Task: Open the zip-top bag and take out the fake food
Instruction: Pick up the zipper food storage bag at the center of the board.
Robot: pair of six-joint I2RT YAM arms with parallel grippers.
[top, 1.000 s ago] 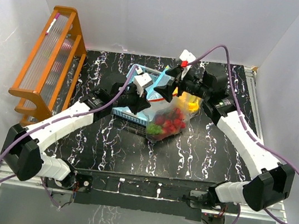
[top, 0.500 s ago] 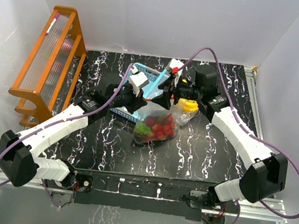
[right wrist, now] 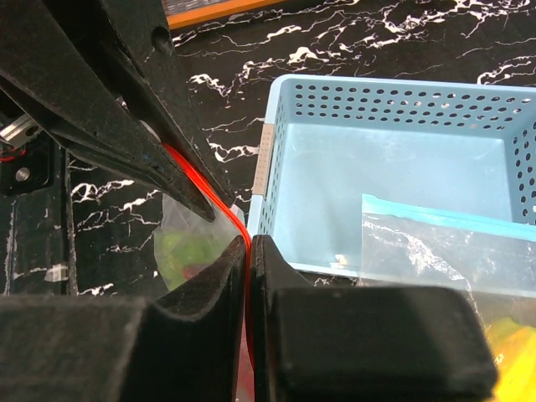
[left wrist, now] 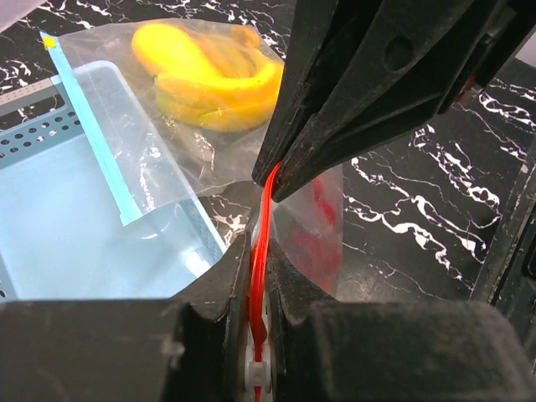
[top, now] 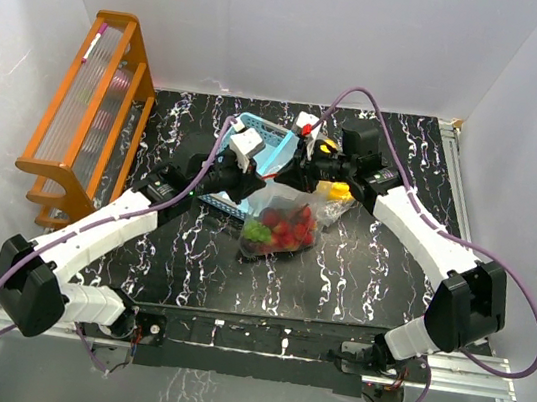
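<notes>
Closed since a second ago, your right pincer (top: pixel 299 170) now pinches the red seal (left wrist: pixel 258 276) of the zip-top bag (top: pixel 293 208), facing your left pincer (top: pixel 250 185), which is clamped narrow on the same seal. Red and green fake food (top: pixel 282 231) sits inside the bag, over the tabletop (top: pixel 370 267) just beside the blue basket (top: pixel 267 140).

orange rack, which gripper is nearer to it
Left. The left gripper sits on the rack's side of the bag; the right gripper is just past it, farther from the rack.
</notes>
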